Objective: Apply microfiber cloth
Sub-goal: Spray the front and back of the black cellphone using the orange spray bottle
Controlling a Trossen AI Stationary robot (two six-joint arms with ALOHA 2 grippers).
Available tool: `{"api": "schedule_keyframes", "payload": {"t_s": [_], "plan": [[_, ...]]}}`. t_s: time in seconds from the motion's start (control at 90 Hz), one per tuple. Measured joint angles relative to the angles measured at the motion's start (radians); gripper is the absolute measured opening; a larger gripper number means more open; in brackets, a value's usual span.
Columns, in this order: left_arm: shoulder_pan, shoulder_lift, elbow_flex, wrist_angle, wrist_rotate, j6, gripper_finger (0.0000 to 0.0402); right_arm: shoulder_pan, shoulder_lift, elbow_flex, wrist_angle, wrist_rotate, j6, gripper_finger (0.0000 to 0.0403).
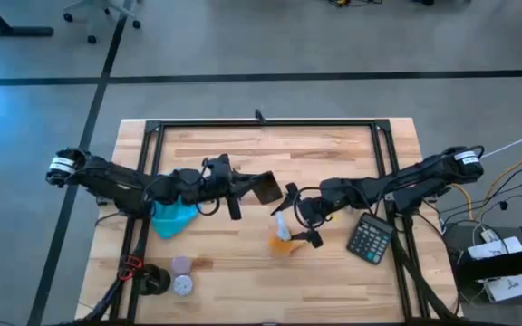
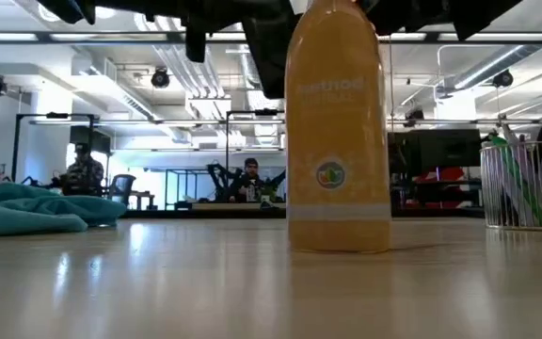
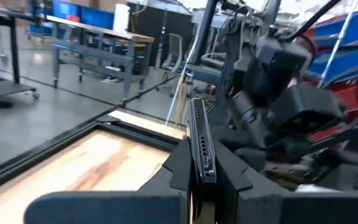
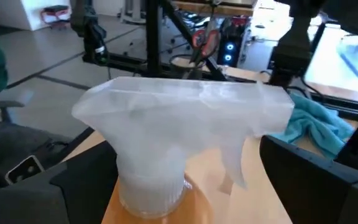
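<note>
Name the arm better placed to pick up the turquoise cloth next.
Right, probably. The left gripper is shut on the black rectangular phone. The right gripper is open around the orange spray bottle, though farther from the wrinkly turquoise microfiber cloth.

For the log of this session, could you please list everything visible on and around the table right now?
cloth: one, turquoise, crumpled on the table's left part, under the left arm.
phone: one, black, held edge-up in the left claw above the table's middle.
spray bottle: one, orange with a clear trigger top, mid-table.
calculator: one, black, right side.
round discs: two, pale, near left corner.
wire cup: one, with pens.
left claw: shut on the phone.
right claw: at the bottle's trigger top.
</note>
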Motion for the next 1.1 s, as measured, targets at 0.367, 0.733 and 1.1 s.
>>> {"api": "schedule_keyframes", "payload": {"t_s": [0.367, 0.733, 1.1], "plan": [[0.047, 0.002, 0.019, -0.033, 0.070, 0.048, 0.0010, 0.034, 0.000, 0.000, 0.000, 0.092, 0.023, 0.0357], [0.055, 0.002, 0.019, -0.029, 0.080, 0.098, 0.0010, 0.072, 0.000, 0.000, -0.002, 0.195, 0.072, 0.0304], [0.082, -0.001, 0.025, 0.026, 0.103, 0.211, 0.0010, 0.089, 0.022, 0.002, 0.004, 0.200, 0.123, 0.0206]]}}
